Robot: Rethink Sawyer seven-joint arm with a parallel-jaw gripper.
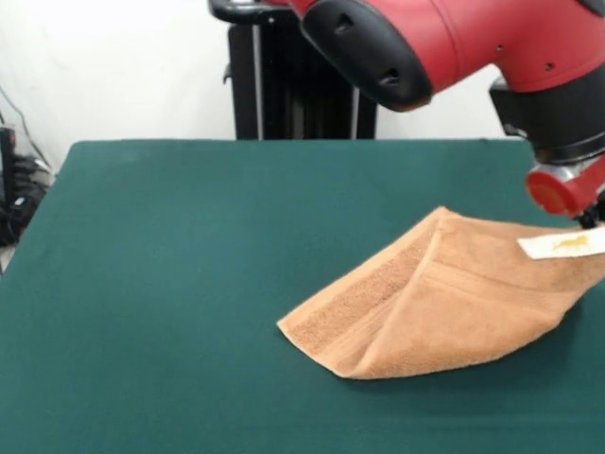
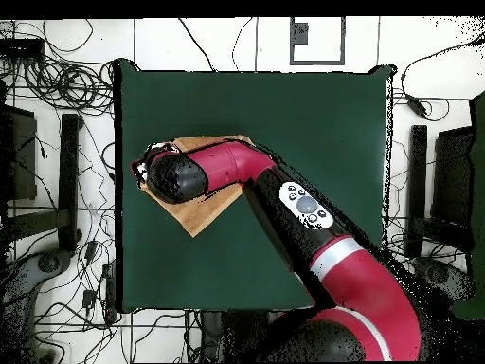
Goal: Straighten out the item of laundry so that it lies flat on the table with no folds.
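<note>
The orange-tan towel (image 1: 444, 303) lies at the table's (image 1: 170, 284) right side in the front view, folded over on itself. Its right part is lifted off the cloth, and the white label (image 1: 562, 244) faces up near the raised edge. My gripper (image 1: 591, 218) is at the picture's right edge, right above the label, and is shut on the towel's raised edge. In the overhead view the arm (image 2: 284, 194) covers most of the towel (image 2: 201, 216), and the gripper is hidden under the arm's end.
The robot's black pedestal (image 1: 284, 85) stands behind the table's far edge. The green table (image 2: 313, 114) stretches wide to the left of the towel in the front view. Cables and stands (image 2: 66, 171) lie on the floor around the table.
</note>
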